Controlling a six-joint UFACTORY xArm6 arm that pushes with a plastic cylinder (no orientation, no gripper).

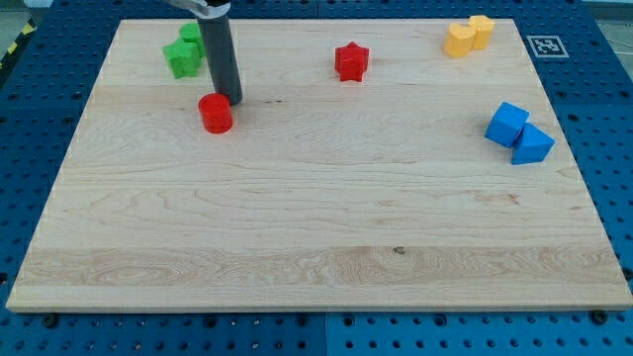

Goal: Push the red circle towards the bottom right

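The red circle (216,113) lies on the wooden board (316,227) in the upper left part of the view. My tip (235,100) stands just to the upper right of the red circle, close to its edge; whether it touches cannot be told. The dark rod rises from the tip to the view's top edge.
Two green blocks (185,52) sit together at the upper left, just left of the rod. A red star (350,61) lies at the top centre. Two yellow blocks (467,36) sit at the upper right. A blue cube (507,124) and a blue triangle (534,145) touch at the right.
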